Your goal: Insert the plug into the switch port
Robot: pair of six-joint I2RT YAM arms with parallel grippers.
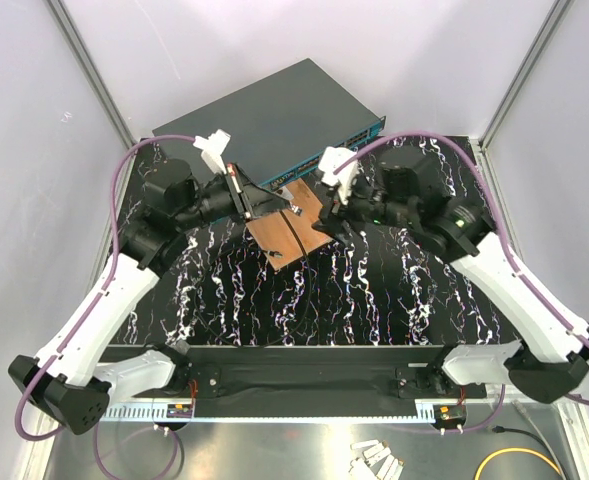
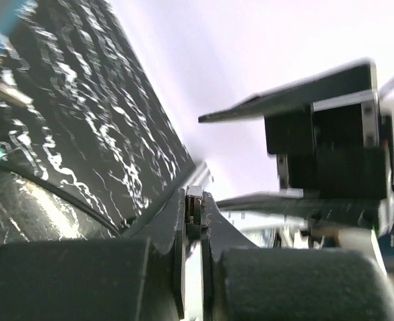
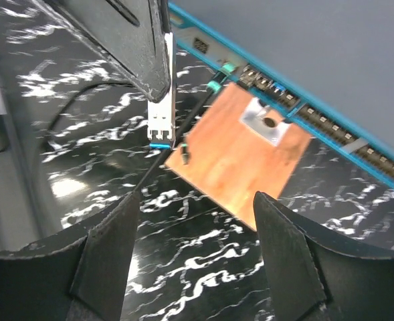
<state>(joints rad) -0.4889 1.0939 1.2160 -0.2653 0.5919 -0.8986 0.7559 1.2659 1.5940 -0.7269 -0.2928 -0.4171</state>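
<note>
The switch point(image 1: 274, 110) lies at the back of the table, its teal-blue front edge with a row of ports point(image 3: 330, 124) facing the arms. My left gripper point(image 1: 284, 206) is shut on the plug point(image 3: 161, 120), a small silver piece with a blue tab, held high above the copper-brown board point(image 3: 243, 157). In the left wrist view the plug point(image 2: 194, 202) sits pinched between the fingertips. My right gripper point(image 3: 197, 214) stands open just right of it with nothing between its fingers, and it also shows open in the left wrist view point(image 2: 304, 154).
A small metal block point(image 3: 267, 120) sits on the copper-brown board point(image 1: 289, 228) in front of the switch. Thin black cables with teal ends point(image 3: 215, 85) run by the ports. White walls close in the black marbled mat point(image 1: 374, 290).
</note>
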